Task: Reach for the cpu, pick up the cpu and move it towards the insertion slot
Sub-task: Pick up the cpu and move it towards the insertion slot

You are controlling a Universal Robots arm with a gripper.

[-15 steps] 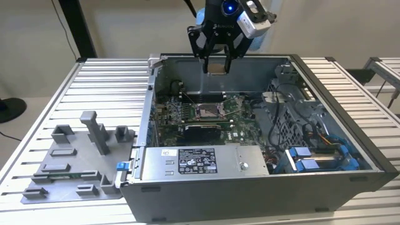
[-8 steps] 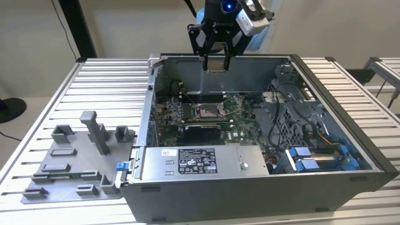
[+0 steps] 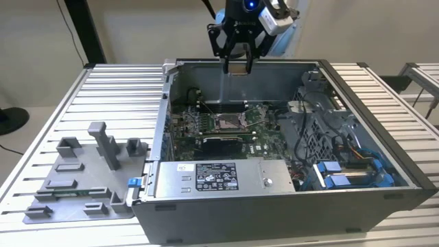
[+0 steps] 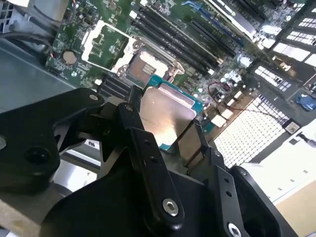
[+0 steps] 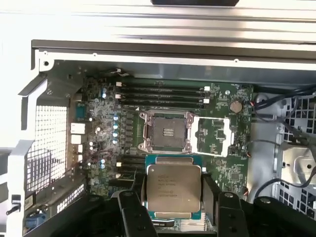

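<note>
Gripping the cpu (image 5: 174, 191) by opposite edges, the pincer (image 5: 173, 207) holds it flat, silvery top up, above the insertion slot (image 5: 165, 131)

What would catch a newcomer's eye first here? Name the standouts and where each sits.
First, the cpu, its silvery top gripped in the black end effector and held in the air above the motherboard. Next, the insertion slot, an open metal-framed socket on the green board beneath it. In the exterior view, the open computer case sits on a slatted table, with a grey fixture tray at that view's left.

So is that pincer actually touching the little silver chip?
Touching. In the first wrist view, the pincer has its black fingers pressed against the cpu's two sides, holding it above the board.
</note>
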